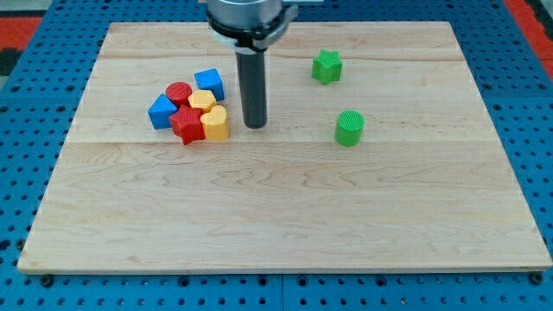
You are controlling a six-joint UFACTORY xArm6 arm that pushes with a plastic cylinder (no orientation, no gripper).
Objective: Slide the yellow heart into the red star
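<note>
A: Yellow heart — where is it?
B: In the cluster at the board's upper left, touching the red star on its left, it seems.
A: My tip?
B: Just right of the heart, apart. No jaws; a bare rod.
A: Others?
B: Red cylinder, another yellow block, two blue blocks.

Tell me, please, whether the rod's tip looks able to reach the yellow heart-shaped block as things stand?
Probably yes. My tip stands just to the view's right of the yellow heart-shaped block, with bare wooden board between them. The red star-shaped block touches the heart's far, left side, so nothing blocks the approach.
</note>
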